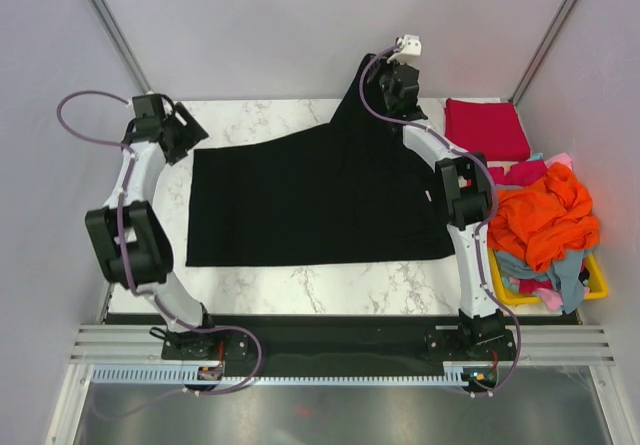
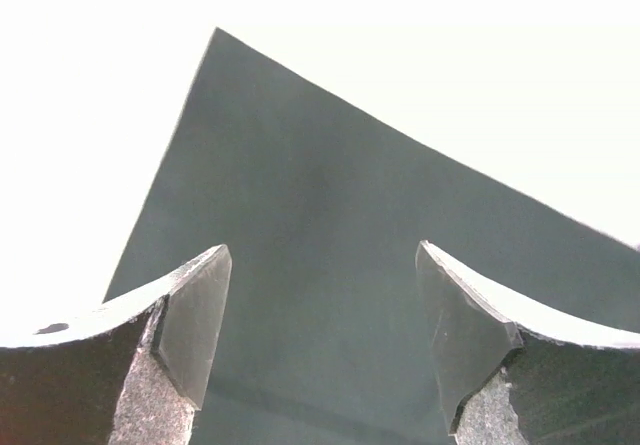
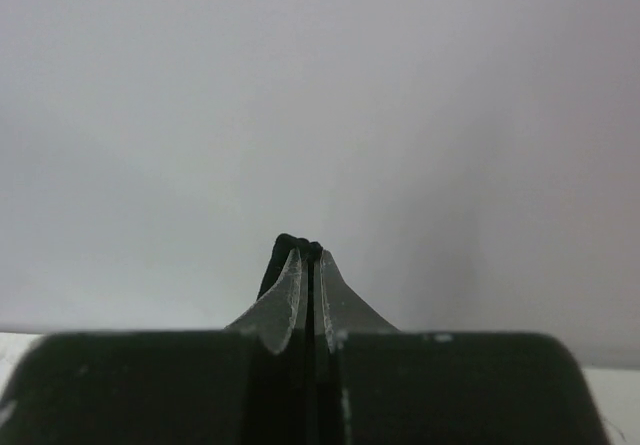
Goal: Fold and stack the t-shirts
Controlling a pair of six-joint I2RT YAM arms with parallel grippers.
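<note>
Yellow basket (image 1: 512, 293) mostly buried under t-shirt pile (image 1: 545, 215); black t-shirt (image 2: 330, 265) cropped in left wrist view.

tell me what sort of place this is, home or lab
Probably a robot lab test cell, not a home: plain walls and metal frame posts enclose a marble-pattern table, the left arm and right arm are bolted at its near edge, and a yellow basket holds loose t-shirts.

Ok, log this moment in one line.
black t-shirt: on table, far corner lifted | right fingers: shut on it | left fingers: open

Left hand (image 2: 322, 265) spread wide; right hand (image 3: 310, 253) clamped tight, right arm (image 1: 430, 147) outstretched.
</note>
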